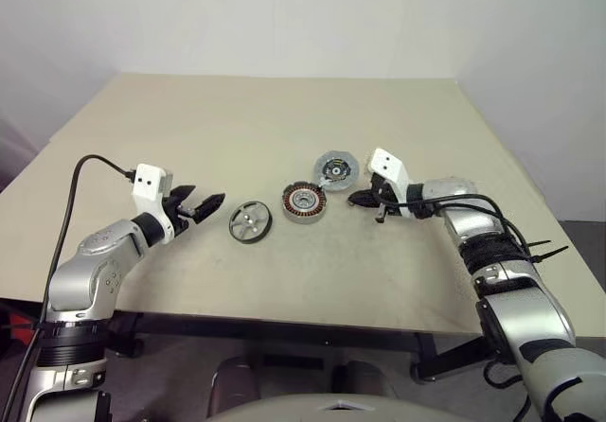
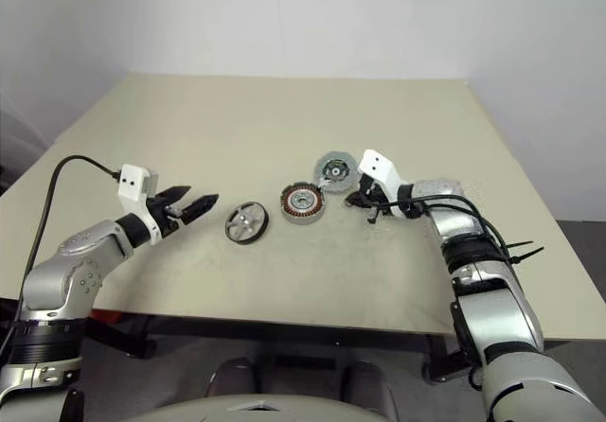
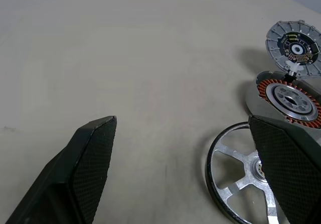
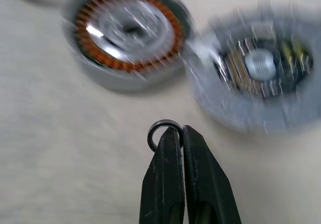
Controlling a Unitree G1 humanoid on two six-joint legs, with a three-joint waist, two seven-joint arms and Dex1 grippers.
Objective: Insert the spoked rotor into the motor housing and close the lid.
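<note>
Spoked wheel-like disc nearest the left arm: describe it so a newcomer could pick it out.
On the beige table, three round parts lie in a short row between the two arms. The grey disc is the end one toward the left gripper. Unlike the copper-wound part and silvery dish, it is flat with open cutouts between spokes.

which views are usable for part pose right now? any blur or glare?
Right wrist view: motion-blurred; the lid and motor housing smear, with bright glare streaks on metal, while the right gripper stays crisp. Left wrist view: sharp, soft shadows; the spoked rotor is partly hidden behind a finger. Head views: evenly lit, no blur, parts small on the table.
</note>
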